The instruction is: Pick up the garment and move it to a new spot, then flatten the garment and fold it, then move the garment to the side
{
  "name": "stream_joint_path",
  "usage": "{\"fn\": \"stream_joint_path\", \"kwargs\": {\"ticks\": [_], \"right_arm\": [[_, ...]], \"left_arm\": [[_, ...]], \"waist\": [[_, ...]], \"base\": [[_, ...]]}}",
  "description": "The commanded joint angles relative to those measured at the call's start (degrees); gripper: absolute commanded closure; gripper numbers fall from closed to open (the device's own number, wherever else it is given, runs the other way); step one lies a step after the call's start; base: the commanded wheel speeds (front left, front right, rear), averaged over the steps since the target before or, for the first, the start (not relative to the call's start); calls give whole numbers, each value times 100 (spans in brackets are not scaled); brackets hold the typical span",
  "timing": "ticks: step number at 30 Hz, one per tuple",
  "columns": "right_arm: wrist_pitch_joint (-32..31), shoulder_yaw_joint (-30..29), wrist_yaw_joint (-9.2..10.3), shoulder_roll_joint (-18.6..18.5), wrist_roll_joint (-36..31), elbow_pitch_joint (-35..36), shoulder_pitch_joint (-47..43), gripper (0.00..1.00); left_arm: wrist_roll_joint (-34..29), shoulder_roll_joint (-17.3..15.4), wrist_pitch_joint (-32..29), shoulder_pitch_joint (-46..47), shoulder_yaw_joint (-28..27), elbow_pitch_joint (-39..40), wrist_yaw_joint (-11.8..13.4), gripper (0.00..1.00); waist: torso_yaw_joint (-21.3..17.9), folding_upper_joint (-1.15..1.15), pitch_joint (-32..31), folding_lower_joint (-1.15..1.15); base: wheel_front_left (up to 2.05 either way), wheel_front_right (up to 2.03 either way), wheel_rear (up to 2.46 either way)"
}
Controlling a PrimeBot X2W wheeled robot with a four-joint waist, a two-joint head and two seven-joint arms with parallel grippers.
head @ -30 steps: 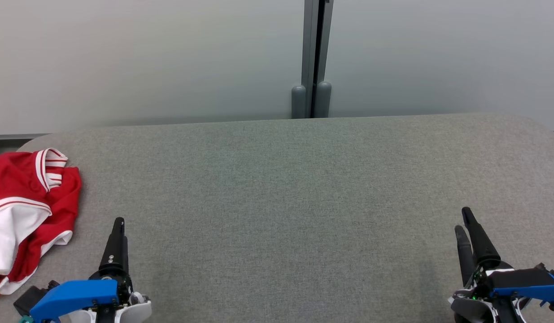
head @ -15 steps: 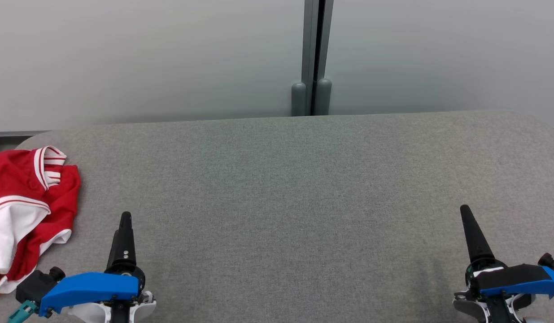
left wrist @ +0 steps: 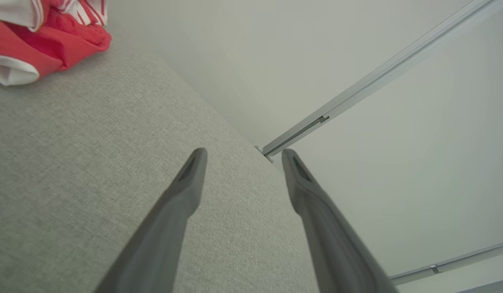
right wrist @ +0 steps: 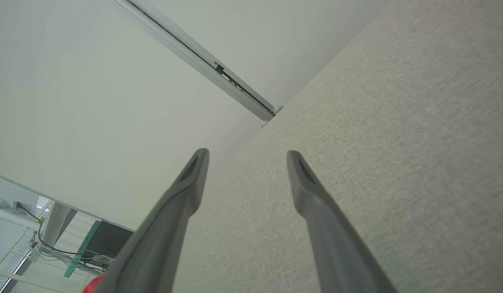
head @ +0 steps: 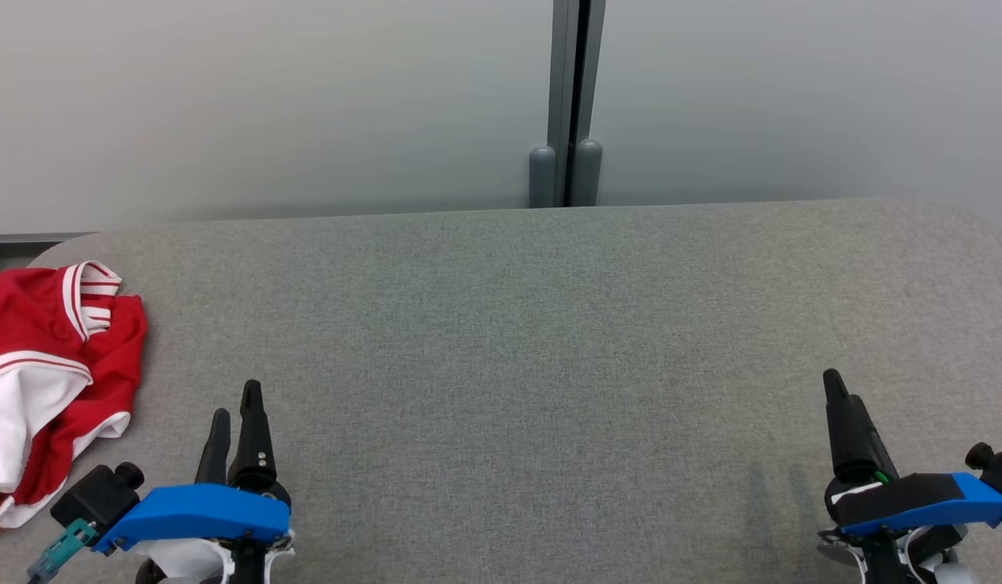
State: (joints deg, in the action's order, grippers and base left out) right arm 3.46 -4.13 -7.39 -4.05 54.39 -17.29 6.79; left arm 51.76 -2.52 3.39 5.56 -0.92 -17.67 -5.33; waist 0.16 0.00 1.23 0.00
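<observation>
Open table (head: 549, 341) beside far-left garment (head: 38, 332)

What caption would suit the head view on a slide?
Left tool and right tool, both open, hover above a grey table; a crumpled red-and-white garment lies at its left end.

Crumpled red cloth garment (head: 46, 341), white-striped and white-panelled, on the mottled grey fabric surface (head: 549, 365) before me; pale grey wall (head: 265, 105) behind.
</observation>
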Motion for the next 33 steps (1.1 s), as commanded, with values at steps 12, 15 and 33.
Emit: {"fn": "stream_joint_path", "kwargs": {"ticks": [12, 15, 33], "right_arm": [[262, -78, -11, 3, -1271, -46, 205, 0], [308, -77, -11, 22, -1518, -49, 230, 0], [599, 82, -13, 25, -2906, -245, 279, 0]], "left_arm": [[-1129, -40, 267, 128, 239, -82, 142, 0], [-1357, -41, 318, 120, 277, -117, 177, 0], [-2639, -56, 600, 82, 483, -309, 270, 0]], "waist": [[9, 0, 1, 0], [8, 0, -1, 0], [51, 0, -26, 0]], "base": [[0, 0, 0], [0, 0, 0], [0, 0, 0]]}}
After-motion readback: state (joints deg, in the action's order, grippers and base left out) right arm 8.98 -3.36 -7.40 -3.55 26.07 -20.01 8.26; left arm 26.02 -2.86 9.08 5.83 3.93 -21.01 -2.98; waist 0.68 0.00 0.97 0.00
